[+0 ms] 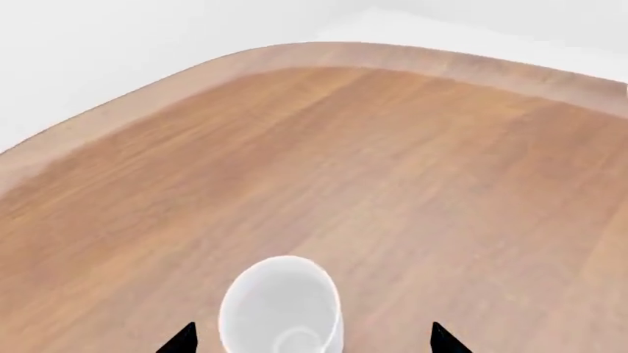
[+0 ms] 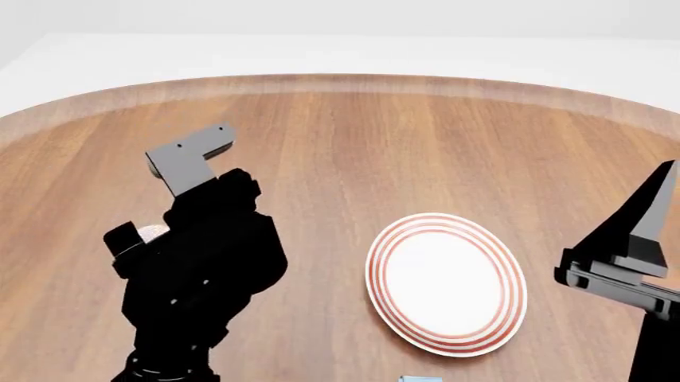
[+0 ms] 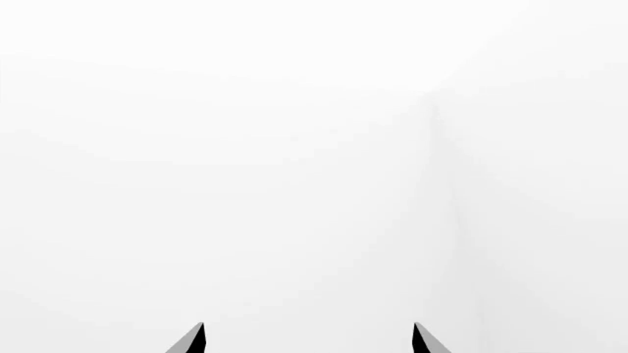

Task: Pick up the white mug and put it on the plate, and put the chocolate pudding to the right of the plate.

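The white mug (image 1: 282,309) stands upright on the wooden table (image 1: 393,169), seen from above, between the two black fingertips (image 1: 184,338) of my left gripper (image 1: 314,340). The jaws are wide open and stand apart from the mug on both sides. In the head view my left arm (image 2: 197,270) hides nearly all of the mug. The plate (image 2: 374,274) with red rings lies to the arm's right. A light blue corner of the chocolate pudding (image 2: 421,378) shows at the bottom edge. My right gripper (image 3: 306,340) is open, empty and faces a white wall.
The round wooden table (image 2: 425,135) has a raised rim at the back, with white floor and wall beyond. My right arm (image 2: 627,263) is raised at the table's right side, right of the plate.
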Controlling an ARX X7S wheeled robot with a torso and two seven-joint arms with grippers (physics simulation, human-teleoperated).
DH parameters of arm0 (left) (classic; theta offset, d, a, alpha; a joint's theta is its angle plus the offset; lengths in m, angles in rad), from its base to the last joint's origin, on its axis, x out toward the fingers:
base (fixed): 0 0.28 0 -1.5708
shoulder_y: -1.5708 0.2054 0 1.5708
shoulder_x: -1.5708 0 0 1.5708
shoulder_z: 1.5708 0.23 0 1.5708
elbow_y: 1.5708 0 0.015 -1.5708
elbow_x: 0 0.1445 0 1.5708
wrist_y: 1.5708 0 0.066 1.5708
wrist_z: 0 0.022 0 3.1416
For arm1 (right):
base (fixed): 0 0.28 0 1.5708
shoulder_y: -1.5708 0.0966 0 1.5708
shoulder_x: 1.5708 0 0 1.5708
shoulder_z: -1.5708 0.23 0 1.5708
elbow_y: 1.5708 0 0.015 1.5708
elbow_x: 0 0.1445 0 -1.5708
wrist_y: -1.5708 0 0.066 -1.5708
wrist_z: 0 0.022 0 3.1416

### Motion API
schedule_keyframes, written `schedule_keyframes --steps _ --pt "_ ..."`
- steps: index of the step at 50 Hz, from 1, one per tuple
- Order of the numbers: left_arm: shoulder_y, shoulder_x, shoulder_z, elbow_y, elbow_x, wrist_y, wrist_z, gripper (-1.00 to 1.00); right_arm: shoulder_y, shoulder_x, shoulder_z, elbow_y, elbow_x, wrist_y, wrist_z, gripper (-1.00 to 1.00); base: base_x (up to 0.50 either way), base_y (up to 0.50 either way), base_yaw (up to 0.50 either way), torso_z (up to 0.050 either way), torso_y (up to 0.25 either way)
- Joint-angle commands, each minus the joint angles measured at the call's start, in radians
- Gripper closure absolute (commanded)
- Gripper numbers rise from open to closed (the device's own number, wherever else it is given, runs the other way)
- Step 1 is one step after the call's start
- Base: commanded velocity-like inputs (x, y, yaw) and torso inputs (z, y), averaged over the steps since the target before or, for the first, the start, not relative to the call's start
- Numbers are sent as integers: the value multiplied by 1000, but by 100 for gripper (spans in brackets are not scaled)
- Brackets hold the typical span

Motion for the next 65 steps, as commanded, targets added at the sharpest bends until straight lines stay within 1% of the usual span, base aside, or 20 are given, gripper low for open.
schedule_keyframes --steps 1,6,7,14,19,29,38,49,65 --pt "31 -6 1 -103 -14 95 -3 -100 -5 5 -3 1 7 -9 1 -100 0 0 0 0 0" --pt "47 -4 -6 -138 -30 176 27 -100 -5 7 -6 -2 7 -7 2 -100 0 0 0 0 0" --pt "48 -4 0 -150 -36 206 59 -100 -5 7 -6 -3 7 -6 3 -100 0 0 0 0 0" --pt "55 -12 28 -192 -51 261 78 -100 -5 10 -7 0 7 -11 4 -100 0 0 0 0 0" --pt "83 -18 22 -242 -57 331 115 -100 -5 13 -9 -5 8 -5 8 -100 0 0 0 0 0" --pt "128 -17 -5 -251 -73 432 85 -100 -6 15 -15 -2 7 -8 11 -100 0 0 0 0 0" --pt "122 -26 12 -310 -67 490 107 -100 -7 17 -17 7 8 -16 13 -100 0 0 0 0 0" --pt "119 -32 31 -382 -67 560 171 -100 -7 20 -23 11 7 -18 16 -100 0 0 0 0 0" --pt "135 -42 31 -463 -83 619 196 -100 -6 27 -25 10 12 -14 22 -100 0 0 0 0 0"
